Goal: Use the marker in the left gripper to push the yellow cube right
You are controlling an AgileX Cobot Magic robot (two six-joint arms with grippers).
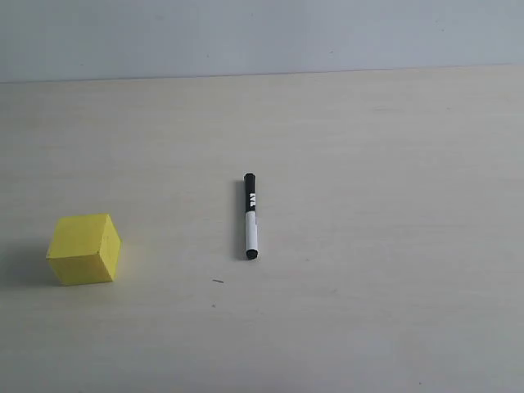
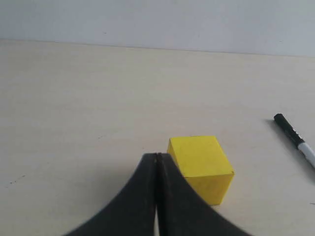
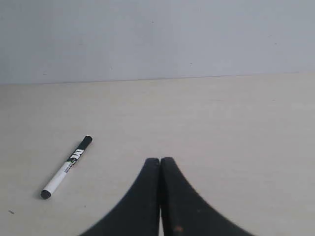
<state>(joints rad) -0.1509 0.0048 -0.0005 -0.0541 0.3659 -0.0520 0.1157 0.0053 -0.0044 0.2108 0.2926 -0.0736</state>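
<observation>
The yellow cube [image 1: 83, 249] rests on the pale table [image 1: 368, 164] at the left. The marker [image 1: 250, 216] lies flat near the table's middle, to the right of the cube, held by no gripper. In the left wrist view the cube [image 2: 202, 166] sits just beyond my left gripper [image 2: 157, 156], whose fingers are pressed together with nothing between them; the marker [image 2: 294, 139] shows at the frame's edge. My right gripper [image 3: 160, 161] is also shut and empty, with the marker [image 3: 67, 166] lying apart from it. Neither arm appears in the exterior view.
A plain light wall [image 1: 262, 33] rises behind the table's far edge. A tiny dark speck [image 1: 218, 281] marks the tabletop in front of the marker.
</observation>
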